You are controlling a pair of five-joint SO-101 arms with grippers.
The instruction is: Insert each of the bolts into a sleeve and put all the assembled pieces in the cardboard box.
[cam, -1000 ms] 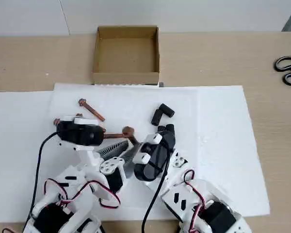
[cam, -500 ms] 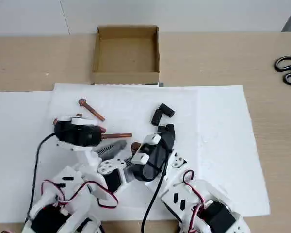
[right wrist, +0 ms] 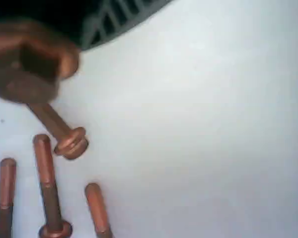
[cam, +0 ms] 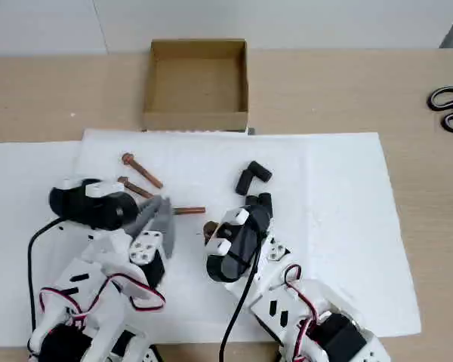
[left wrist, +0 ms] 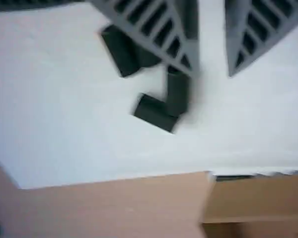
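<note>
A white sheet (cam: 340,196) covers the table (cam: 377,90), the cardboard box (cam: 196,121) just beyond its far edge. The left gripper (left wrist: 210,69) hangs with jaws spread beside three loose bolts (cam: 142,170); the right gripper (cam: 214,232) pinches a fourth bolt (right wrist: 25,64). Four black sleeves (cam: 259,171) lie just past it on the sheet.

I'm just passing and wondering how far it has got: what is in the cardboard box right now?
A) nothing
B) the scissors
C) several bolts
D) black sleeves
A: the cardboard box shows only its bare floor, while the bolts and the black sleeves lie on the white sheet.
</note>
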